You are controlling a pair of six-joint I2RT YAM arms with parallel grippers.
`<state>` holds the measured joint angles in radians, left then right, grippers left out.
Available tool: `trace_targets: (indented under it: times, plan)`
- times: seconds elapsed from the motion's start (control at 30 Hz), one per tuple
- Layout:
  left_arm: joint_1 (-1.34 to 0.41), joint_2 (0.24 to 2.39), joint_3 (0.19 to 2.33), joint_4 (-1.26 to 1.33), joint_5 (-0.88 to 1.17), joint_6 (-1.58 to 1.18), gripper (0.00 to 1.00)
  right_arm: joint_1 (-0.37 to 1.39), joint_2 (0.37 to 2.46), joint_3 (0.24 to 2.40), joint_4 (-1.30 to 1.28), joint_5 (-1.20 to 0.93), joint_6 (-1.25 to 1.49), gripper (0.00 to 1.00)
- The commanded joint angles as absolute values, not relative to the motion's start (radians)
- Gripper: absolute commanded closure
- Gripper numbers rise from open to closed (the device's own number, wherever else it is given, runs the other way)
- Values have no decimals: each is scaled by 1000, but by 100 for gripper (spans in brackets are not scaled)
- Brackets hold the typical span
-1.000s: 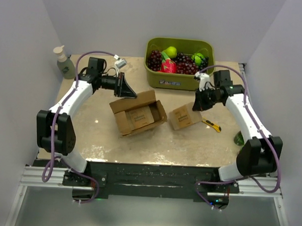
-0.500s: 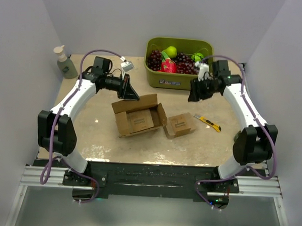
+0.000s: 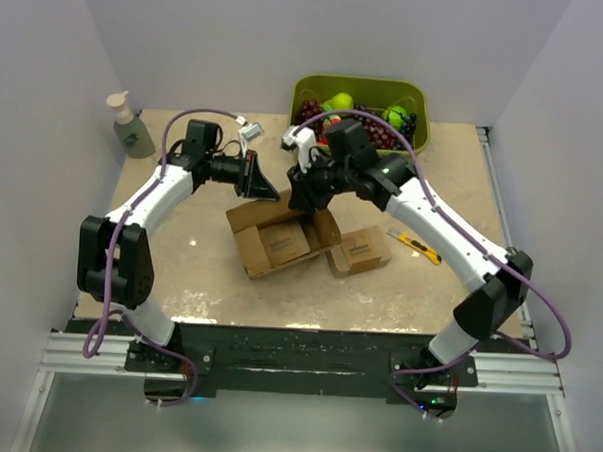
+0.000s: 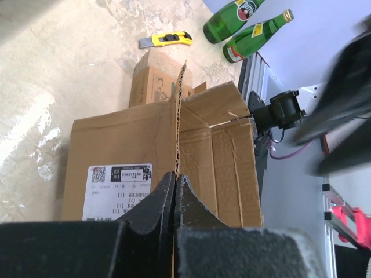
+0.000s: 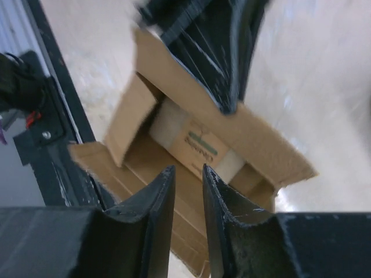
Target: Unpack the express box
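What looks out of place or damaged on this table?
Nothing spilled. The express box sits open and skewed, its far flap pinched by the left gripper; one small carton lies outside beside it.

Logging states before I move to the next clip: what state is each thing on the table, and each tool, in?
express box: open, flaps spread.
inner carton: closed, sitting inside the express box.
outer carton: closed, beside the express box.
left tool: shut on an express box flap.
right tool: jaws slightly apart, empty, above the open box.
utility knife: lying flat; blade unclear.
soap bottle: upright.
green bin: holding fruit.
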<state>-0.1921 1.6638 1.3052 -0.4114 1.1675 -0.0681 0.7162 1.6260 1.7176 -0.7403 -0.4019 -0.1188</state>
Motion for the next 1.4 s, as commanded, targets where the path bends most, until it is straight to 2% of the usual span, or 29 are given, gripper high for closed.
trace_targets:
  times: [0.0, 0.23, 0.47, 0.6, 0.7, 0.73, 0.8, 0.9, 0.97, 1.2, 1.37]
  plan:
    - [-195, 1608, 1235, -345, 1177, -149, 100, 706, 1649, 1614, -762, -327, -37, 73]
    - [-193, 1530, 1101, -170, 1186, -314, 100, 759, 1687, 1505, -733, -278, -32, 77]
    - [-192, 1450, 1052, -135, 1089, -374, 100, 813, 1580, 1338, -761, -157, -57, 79]
    - [-193, 1382, 967, -28, 1069, -452, 100, 811, 1528, 1255, -743, -248, -51, 68]
    - [-193, 1362, 847, 176, 1103, -627, 100, 811, 1525, 1236, -635, -285, -43, 61]
    - [-192, 1356, 791, 266, 1114, -668, 100, 811, 1545, 1233, -562, -282, -37, 55]
    - [-192, 1350, 772, 253, 1115, -675, 100, 811, 1587, 1256, -522, -276, -26, 50]
    - [-189, 1354, 752, 244, 1126, -682, 100, 813, 1669, 1292, -489, -279, -12, 35]
    - [-180, 1367, 723, 282, 1123, -719, 100, 816, 1709, 1302, -474, -290, 23, 31]
    - [-69, 1350, 594, 317, 1068, -784, 100, 871, 1717, 1226, -555, -169, 104, 27]
    - [-68, 1312, 549, 361, 1068, -787, 100, 885, 1681, 1120, -574, 18, 132, 21]
